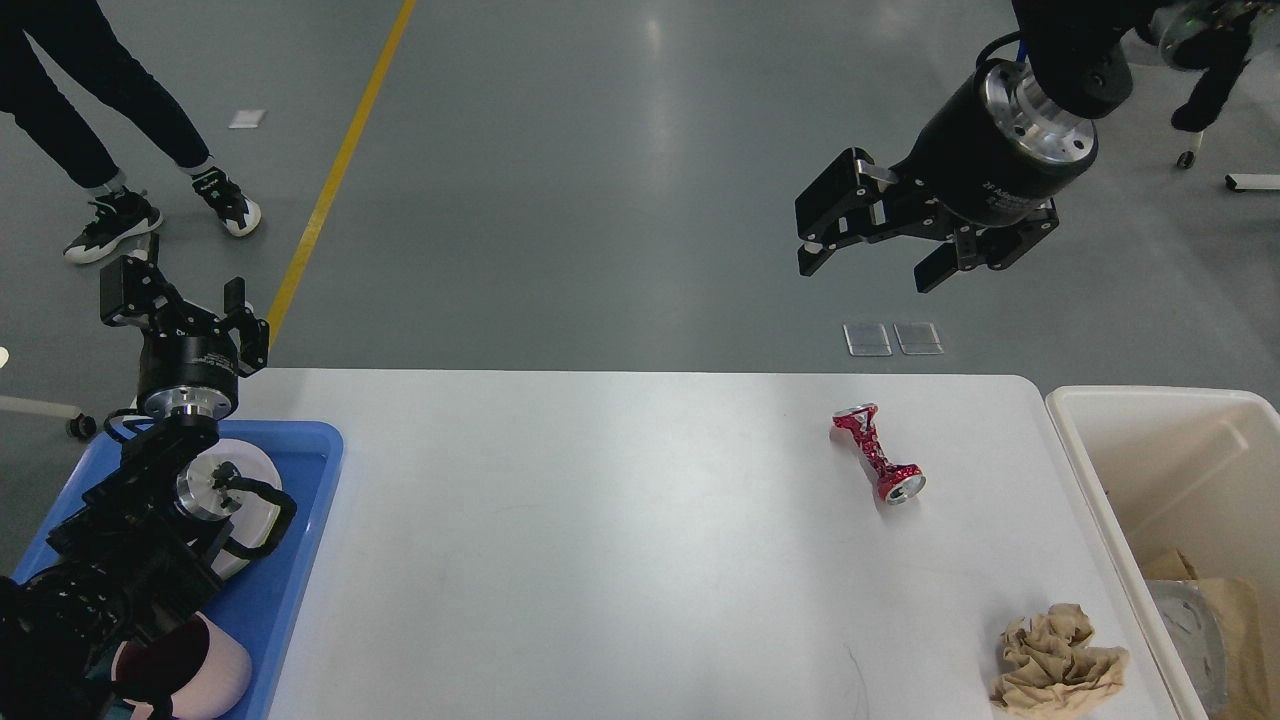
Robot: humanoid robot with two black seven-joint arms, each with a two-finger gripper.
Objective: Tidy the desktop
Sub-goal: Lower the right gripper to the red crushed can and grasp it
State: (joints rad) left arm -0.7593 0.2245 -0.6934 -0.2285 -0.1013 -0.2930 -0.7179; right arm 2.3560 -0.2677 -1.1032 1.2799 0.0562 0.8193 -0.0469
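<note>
Two scraps left on desktop (600,520): crushed red can (879,453) at 6 o'clock below right gripper (868,258), jaws open, empty; axis 11-to-5; left gripper (180,300) far, open.

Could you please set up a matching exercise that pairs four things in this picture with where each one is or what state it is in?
Things:
1. crushed red can
2. crumpled brown paper
3. blue tray
4. right gripper

Places or states:
A. at the desktop's left edge
B. raised above the floor beyond the table, fingers apart
C. at the desktop's near right corner, beside the cream bin
D. lying on its side, right of centre, toward the far edge

Pairs: 1-D, 2-C, 3-A, 4-B
</note>
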